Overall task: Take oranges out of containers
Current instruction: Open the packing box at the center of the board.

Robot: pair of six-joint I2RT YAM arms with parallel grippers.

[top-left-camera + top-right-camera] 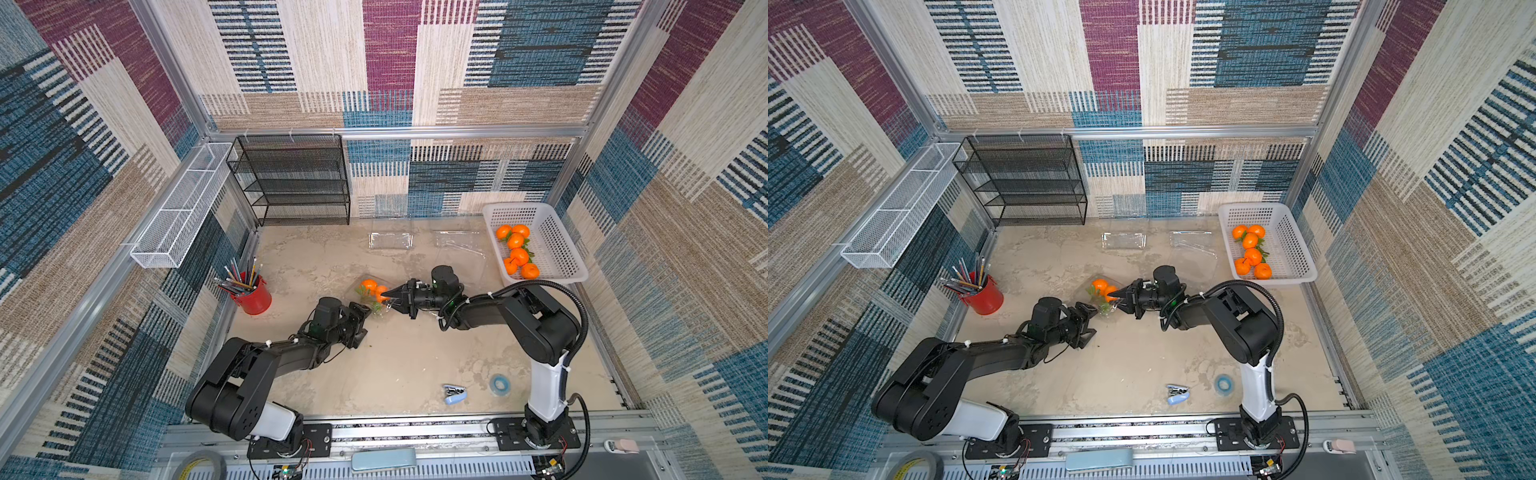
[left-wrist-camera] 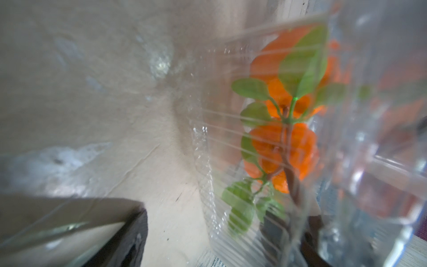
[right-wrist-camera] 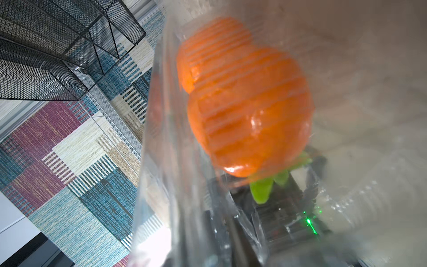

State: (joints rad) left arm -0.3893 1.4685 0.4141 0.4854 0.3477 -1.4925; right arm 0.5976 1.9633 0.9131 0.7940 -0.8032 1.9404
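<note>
— Where's the fruit?
— In both top views a pair of oranges (image 1: 370, 287) sits inside a tilted clear container (image 1: 376, 311), toward 10 o'clock from the table's middle. Six more oranges (image 1: 517, 251) lie in the white basket (image 1: 557, 232) at 2 o'clock.
— What do the wrist views add?
— The left wrist view shows the stem (image 2: 291, 178) and leaves (image 2: 302, 67) through ribbed plastic. The right wrist view shows blurred orange skins.
— And the grippers?
— The left gripper (image 1: 365, 321) has its jaws spread wide, one finger (image 2: 129, 240) bare and the other dim behind plastic. The right gripper (image 1: 384, 296) has its tips nearly together at the container's edge. I cannot tell whether they pinch it.
</note>
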